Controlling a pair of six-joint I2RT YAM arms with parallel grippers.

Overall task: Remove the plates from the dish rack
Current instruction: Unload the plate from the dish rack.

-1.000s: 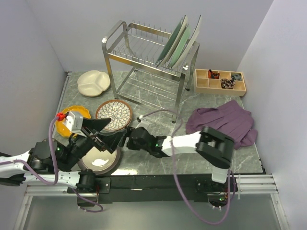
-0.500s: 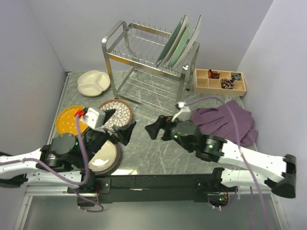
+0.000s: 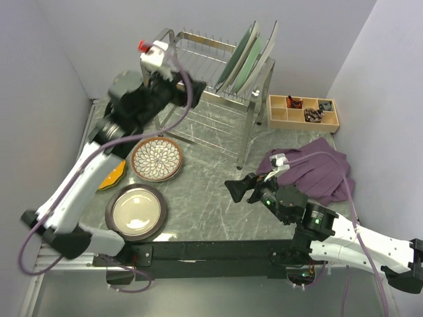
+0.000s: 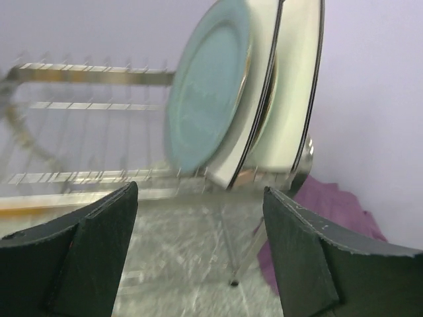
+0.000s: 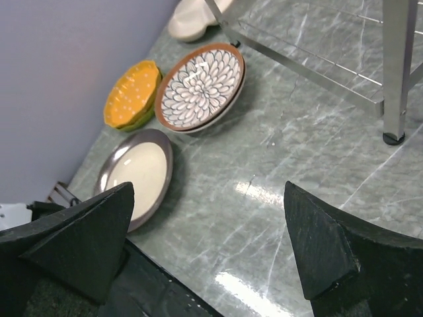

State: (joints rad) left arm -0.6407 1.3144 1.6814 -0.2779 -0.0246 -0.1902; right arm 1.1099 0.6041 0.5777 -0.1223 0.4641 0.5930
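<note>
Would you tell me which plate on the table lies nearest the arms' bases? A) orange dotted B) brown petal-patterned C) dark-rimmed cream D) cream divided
C: in the top view the dark-rimmed cream plate sits at the near edge, below the brown petal-patterned plate.

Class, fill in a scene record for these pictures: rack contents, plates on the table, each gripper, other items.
Rack contents: four plates upright at the right end of the dish rack
On the table: divided cream plate, orange dotted plate, brown petal plate, dark-rimmed cream plate
Left gripper: open, empty, facing the racked plates
Right gripper: open, empty, over the table
Other items: purple cloth, wooden tray
</note>
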